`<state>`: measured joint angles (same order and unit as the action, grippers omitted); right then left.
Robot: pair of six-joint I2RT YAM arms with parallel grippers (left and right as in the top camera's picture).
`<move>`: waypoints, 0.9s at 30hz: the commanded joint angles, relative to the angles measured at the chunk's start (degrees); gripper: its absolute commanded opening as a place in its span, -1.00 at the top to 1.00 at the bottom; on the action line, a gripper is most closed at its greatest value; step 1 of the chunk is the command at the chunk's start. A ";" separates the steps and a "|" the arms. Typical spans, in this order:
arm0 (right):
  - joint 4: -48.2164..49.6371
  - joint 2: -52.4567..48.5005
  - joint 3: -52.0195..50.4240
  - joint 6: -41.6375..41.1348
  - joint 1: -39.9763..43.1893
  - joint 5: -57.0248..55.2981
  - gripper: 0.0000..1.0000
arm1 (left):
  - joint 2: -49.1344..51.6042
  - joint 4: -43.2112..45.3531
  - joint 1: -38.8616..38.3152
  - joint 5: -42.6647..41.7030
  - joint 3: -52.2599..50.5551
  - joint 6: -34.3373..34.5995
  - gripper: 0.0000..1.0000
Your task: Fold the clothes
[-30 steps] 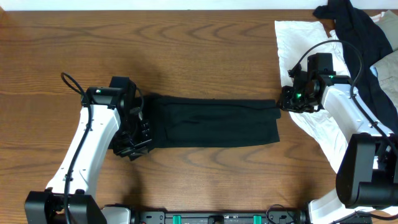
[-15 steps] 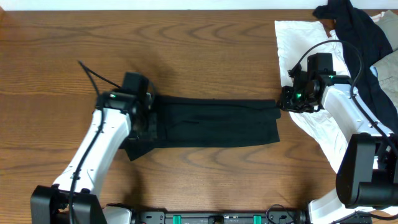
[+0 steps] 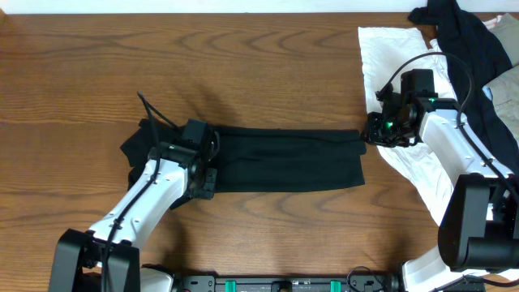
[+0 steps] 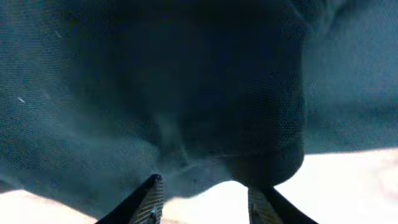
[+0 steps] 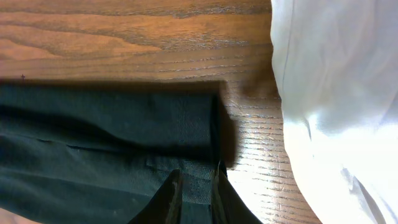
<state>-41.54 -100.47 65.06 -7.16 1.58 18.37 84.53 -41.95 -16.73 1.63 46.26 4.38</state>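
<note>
A black garment (image 3: 284,160) lies as a long folded strip across the middle of the wooden table. My left gripper (image 3: 201,172) is over its left end, where a flap of cloth (image 3: 134,150) bulges out to the left. In the left wrist view the dark cloth (image 4: 186,93) fills the frame and hangs over my fingertips (image 4: 151,198), which stand apart with bright table between them. My right gripper (image 3: 373,131) is slightly open above the garment's right edge; in the right wrist view the fingers (image 5: 171,193) hover over the black cloth (image 5: 112,137).
A white cloth (image 3: 389,49) is spread at the right under my right arm and also shows in the right wrist view (image 5: 336,93). A dark garment (image 3: 462,40) and a beige one (image 3: 507,81) are piled at the far right corner.
My left gripper has moved slightly right and come lower over the garment's left end. The left flap now bulges out to the left of it. The right arm has not moved.
</note>
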 commanded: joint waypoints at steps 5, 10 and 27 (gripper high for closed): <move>-0.02 1.03 -0.02 0.59 0.37 -0.15 0.70 | 1.27 5.11 -0.11 7.26 -0.20 -0.98 0.11; -0.04 1.03 -0.02 0.59 0.37 -0.17 0.70 | 3.23 6.60 -0.13 7.19 -0.20 -0.96 0.11; -0.07 1.03 -0.02 0.59 0.37 -0.17 0.71 | 3.15 1.03 -0.13 4.79 1.40 2.58 0.88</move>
<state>-41.56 -100.47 65.06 -7.16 1.58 18.37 90.41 -38.74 -16.73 6.39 46.26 4.60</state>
